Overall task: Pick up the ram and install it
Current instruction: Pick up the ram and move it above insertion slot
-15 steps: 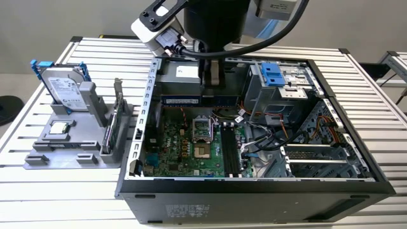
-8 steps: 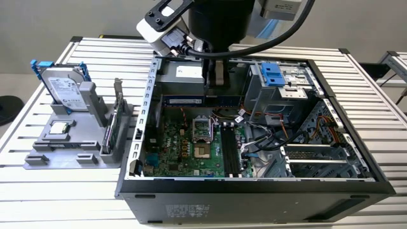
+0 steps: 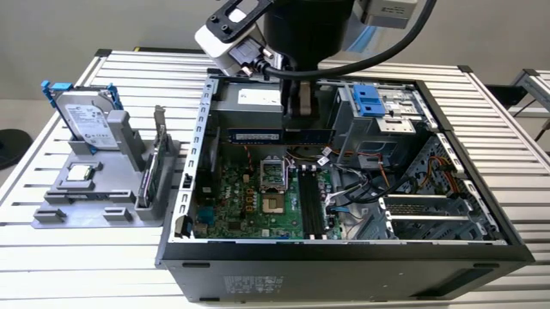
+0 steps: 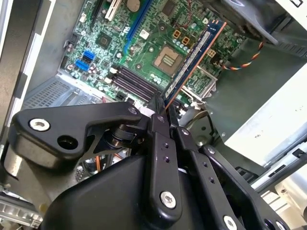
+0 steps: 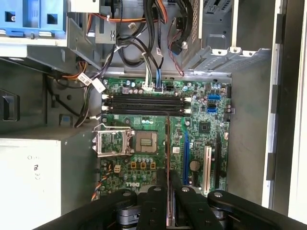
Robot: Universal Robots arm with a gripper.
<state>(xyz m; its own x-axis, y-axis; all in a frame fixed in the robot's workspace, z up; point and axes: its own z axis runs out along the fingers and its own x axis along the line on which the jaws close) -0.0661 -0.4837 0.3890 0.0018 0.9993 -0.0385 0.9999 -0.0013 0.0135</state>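
Observation:
The ram is a long dark-blue stick with a pale label, held level above the motherboard inside the open computer case. My gripper is shut on its upper edge near the middle. In the second wrist view the ram juts out from between the black fingers. In the first wrist view the ram appears edge-on, above the board beside the CPU socket. The black memory slots lie apart from the stick, unoccupied.
A grey holder on the exterior view's left carries a hard drive, a small silver chip and a bracketed card. Inside the case are a power supply, a blue drive cage and loose cables.

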